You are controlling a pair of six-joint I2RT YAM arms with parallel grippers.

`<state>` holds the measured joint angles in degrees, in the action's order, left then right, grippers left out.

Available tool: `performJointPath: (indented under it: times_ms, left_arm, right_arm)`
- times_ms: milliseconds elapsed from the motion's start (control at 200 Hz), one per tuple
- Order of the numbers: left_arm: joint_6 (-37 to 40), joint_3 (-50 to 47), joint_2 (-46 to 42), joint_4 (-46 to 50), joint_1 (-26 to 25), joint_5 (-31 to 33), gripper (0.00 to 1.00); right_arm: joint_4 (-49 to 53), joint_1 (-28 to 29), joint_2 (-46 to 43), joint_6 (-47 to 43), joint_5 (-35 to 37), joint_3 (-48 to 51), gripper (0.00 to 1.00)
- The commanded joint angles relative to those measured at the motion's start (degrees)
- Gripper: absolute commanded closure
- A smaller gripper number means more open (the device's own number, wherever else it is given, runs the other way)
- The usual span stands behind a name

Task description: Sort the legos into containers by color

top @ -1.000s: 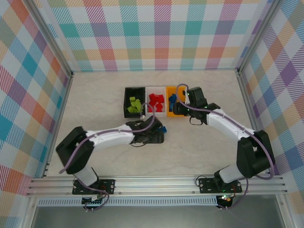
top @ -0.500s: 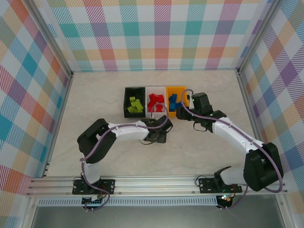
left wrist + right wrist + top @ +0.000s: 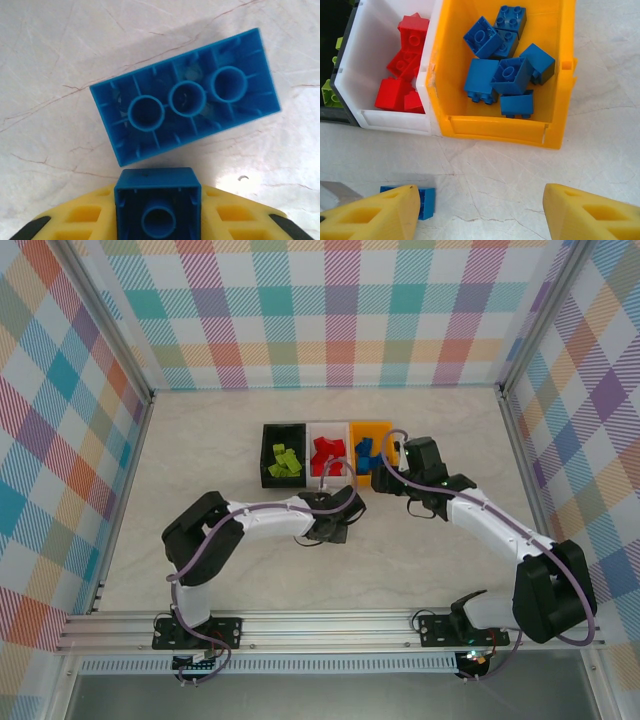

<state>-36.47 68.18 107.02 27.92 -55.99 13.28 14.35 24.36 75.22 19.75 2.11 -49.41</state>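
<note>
The left pincer point(image 3: 335, 523), just below the bins in the top view, appears clamped on a small blue brick point(image 3: 157, 205), held with its hollow underside toward the wrist camera. A long blue brick point(image 3: 185, 95) lies studs-down on the tabletop point(image 3: 220, 420) right under it. The right pincer point(image 3: 480, 195) hangs empty, jaws spread wide, just in front of the orange bin point(image 3: 495, 129), where the other blue bricks point(image 3: 507, 75) lie. Red bricks point(image 3: 402, 65) fill the white bin point(image 3: 395, 122), and green bricks point(image 3: 284, 462) the black bin point(image 3: 268, 430).

The step in hand looks like carrying the small brick up and right to the orange bin. It should be raised above the bin's front wall before crossing and let go over the bare floor at the bin's left, low enough not to bounce out. Room is tight: the right arm sits close to that route, so it should pull toward the frame's right first. The white bin touches the orange one, so a leftward drift risks a wrong drop
</note>
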Motion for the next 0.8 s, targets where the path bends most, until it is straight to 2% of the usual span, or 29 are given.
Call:
performJointPath:
  times_ms: [0,110,280,640,740,795]
  left_arm:
    - [-0.4,1.7,-5.6,2.3,-1.8,-0.2,0.68]
    - [0.3,5.5,-6.4,3.7,-1.8,0.8,0.68]
    - [3.2,19.8,0.7,5.4,2.0,0.7,0.68]
    - [8.7,63.9,28.4,18.8,9.8,2.0,0.68]
    - [9.1,72.0,34.0,20.7,10.4,2.2,0.67]
    - [8.9,74.6,36.2,20.7,10.7,1.7,0.61]
  right_arm:
    - [-1.6,-0.8,-2.2,1.1,0.7,1.4,0.33]
    - [-1.8,-2.3,-3.9,1.8,0.9,2.7,0.33]
    - [-2.0,-3.5,-6.4,3.1,0.8,4.9,0.33]
    - [-1.0,-3.7,-8.7,3.4,0.6,6.8,0.33]
    - [-1.1,-3.7,-8.8,3.2,0.3,6.9,0.33]
    - [-1.7,-3.7,-9.0,2.7,-0.5,7.2,0.32]
